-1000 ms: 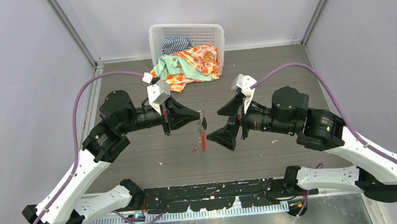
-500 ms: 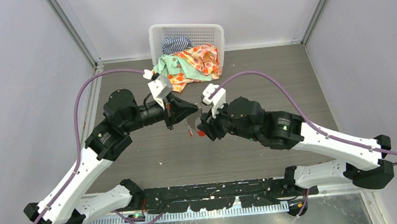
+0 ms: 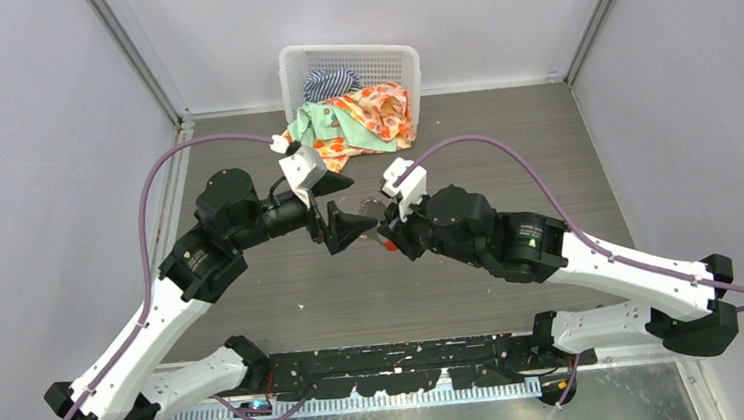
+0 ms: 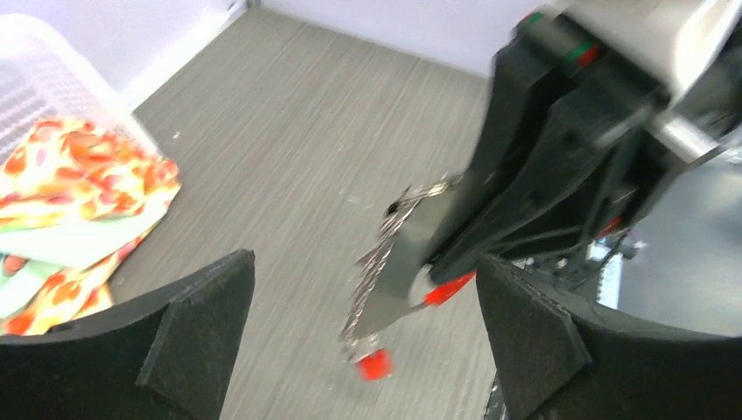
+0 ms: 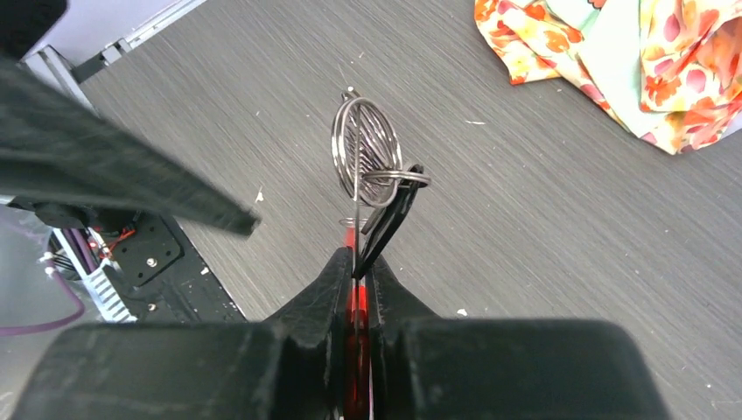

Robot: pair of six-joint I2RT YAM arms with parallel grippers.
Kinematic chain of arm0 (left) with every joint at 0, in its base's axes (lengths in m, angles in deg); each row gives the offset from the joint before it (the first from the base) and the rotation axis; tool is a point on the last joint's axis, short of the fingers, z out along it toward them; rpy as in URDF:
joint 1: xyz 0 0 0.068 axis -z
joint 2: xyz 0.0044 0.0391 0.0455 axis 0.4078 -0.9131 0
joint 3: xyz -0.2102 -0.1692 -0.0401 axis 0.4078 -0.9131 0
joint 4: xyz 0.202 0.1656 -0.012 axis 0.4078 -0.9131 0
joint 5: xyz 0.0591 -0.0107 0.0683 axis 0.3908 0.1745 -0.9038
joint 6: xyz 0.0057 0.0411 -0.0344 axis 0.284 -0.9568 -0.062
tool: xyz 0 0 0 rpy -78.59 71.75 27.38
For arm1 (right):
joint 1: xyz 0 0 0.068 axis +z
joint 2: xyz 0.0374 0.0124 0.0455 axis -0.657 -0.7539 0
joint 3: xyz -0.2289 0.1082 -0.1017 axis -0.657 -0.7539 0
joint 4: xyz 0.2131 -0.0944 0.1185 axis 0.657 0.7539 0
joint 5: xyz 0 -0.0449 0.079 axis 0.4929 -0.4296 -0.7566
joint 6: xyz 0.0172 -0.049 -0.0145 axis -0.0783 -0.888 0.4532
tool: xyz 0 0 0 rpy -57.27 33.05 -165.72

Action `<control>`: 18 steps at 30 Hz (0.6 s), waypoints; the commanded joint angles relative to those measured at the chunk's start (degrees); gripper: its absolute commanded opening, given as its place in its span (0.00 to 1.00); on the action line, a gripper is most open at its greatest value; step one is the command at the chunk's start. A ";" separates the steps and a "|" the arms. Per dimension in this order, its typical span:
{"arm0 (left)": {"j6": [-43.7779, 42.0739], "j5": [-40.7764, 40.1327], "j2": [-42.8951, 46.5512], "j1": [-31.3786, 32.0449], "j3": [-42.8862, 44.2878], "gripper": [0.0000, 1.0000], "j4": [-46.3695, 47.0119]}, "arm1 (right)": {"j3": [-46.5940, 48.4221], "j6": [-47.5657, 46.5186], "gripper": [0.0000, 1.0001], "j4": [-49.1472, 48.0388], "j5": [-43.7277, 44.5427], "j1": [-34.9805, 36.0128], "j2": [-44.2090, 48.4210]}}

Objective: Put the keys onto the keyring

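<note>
The keyring (image 5: 366,153), a grey metal ring with a fan of silvery pieces (image 4: 383,258) and a long red tag (image 4: 449,287), hangs in the air between both arms. My right gripper (image 5: 359,261) is shut on it, with the red tag pinched between its fingers. A thin black key head (image 5: 392,214) hangs from the ring. A small red-headed key (image 4: 374,364) dangles under the bunch. My left gripper (image 4: 363,262) stands wide open on either side of the bunch without touching it. In the top view the left gripper (image 3: 343,208) faces the right gripper (image 3: 390,231).
A white basket (image 3: 348,61) stands at the back wall, with colourful cloth (image 3: 361,121) spilling onto the grey table (image 3: 544,156). A black rail (image 3: 400,363) runs along the near edge. Walls close both sides.
My right gripper swung in from the right and shut on the keyring bunch. My left gripper, which held it before, has opened and let go.
</note>
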 commanded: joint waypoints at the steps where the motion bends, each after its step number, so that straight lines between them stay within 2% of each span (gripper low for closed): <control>1: -7.96 -7.36 -0.37 -0.42 2.84 1.00 -9.50 | -1.40 4.07 0.11 -0.05 0.28 -0.87 3.30; 3: -10.08 -10.75 -2.44 -0.74 6.75 1.00 -16.91 | -2.05 5.94 0.01 1.56 -0.99 -3.25 3.50; 6: -12.06 -12.80 -9.02 -4.05 14.77 1.00 -29.58 | -4.35 11.41 0.01 1.42 -11.94 -12.84 3.17; 10: -13.78 -12.97 -18.51 -12.01 24.78 1.00 -43.78 | -9.12 18.07 0.01 -3.33 -25.22 -26.87 -0.15; 14: -16.76 -15.00 -22.44 -17.89 26.95 1.00 -49.41 | -10.62 25.57 0.01 -10.70 -36.24 -34.84 -8.70; 18: -17.60 -14.97 -22.11 -23.64 22.61 1.00 -49.32 | -8.41 34.67 0.01 -17.08 -44.51 -37.02 -19.56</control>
